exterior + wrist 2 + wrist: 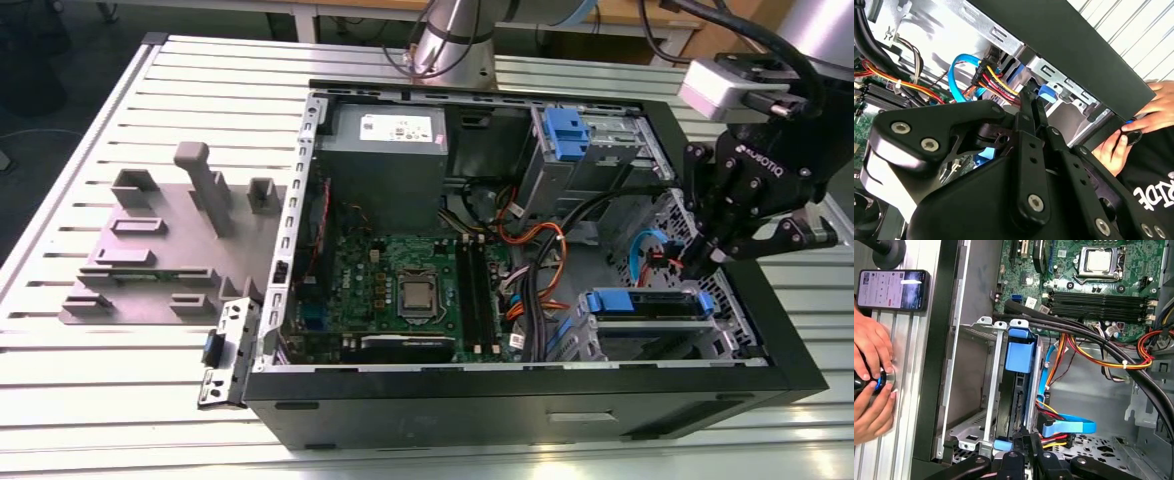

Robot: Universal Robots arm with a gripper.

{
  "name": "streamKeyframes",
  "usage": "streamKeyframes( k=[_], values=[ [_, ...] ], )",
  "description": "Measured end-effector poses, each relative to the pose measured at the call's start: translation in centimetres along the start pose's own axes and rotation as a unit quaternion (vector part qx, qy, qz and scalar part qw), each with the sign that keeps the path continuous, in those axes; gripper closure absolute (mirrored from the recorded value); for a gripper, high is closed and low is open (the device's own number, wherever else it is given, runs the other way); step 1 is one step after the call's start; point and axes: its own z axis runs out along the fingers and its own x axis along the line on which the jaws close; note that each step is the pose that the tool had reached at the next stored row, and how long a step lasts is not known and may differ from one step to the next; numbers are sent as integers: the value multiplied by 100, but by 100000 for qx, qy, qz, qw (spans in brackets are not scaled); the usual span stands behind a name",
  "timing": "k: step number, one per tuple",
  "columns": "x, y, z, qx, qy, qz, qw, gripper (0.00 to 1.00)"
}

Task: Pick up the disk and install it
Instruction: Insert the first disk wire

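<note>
An open computer case (pixel 534 400) lies on a slatted metal worktop (pixel 120 400), its green motherboard (pixel 400 280) exposed at the centre of the exterior view. The robot's black gripper (pixel 703 262) hangs at the right edge of that view, reaching into the case just above a metal drive cage (pixel 654 335) at the lower right. The disk (pixel 1016 390), framed by its blue bracket, sits edge-up inside that cage in the first wrist view, at the middle of the frame, with the gripper (pixel 1026 447) directly at its lower end. The gripper's fingers (pixel 1030 112) appear pressed close together in the second wrist view, their tips beside a blue part of the disk's bracket; whether they pinch it cannot be told. A blue cable (pixel 1069 427) curls beside the cage. At the left of the first wrist view, a person's hands (pixel 871 375) rest on the worktop near a phone (pixel 891 289). A grey holder block (pixel 160 250) stands at the left of the exterior view.
</note>
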Motion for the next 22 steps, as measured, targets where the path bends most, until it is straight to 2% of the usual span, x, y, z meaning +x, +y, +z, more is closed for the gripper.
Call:
streamKeyframes(
  k=[2,4,15,16,17,20,22],
  values=[
    [-1,0,0,24,3,3,100000,84],
    [-1,5,0,878,96,160,99996,84],
    [-2,8,0,1028,114,196,99994,84],
    [-3,13,-1,1244,140,245,99992,84],
    [-4,24,-1,1664,190,328,99985,84],
    [-9,73,-1,3404,376,696,99939,84],
    [-12,106,0,3932,435,808,99918,84]
  ],
)
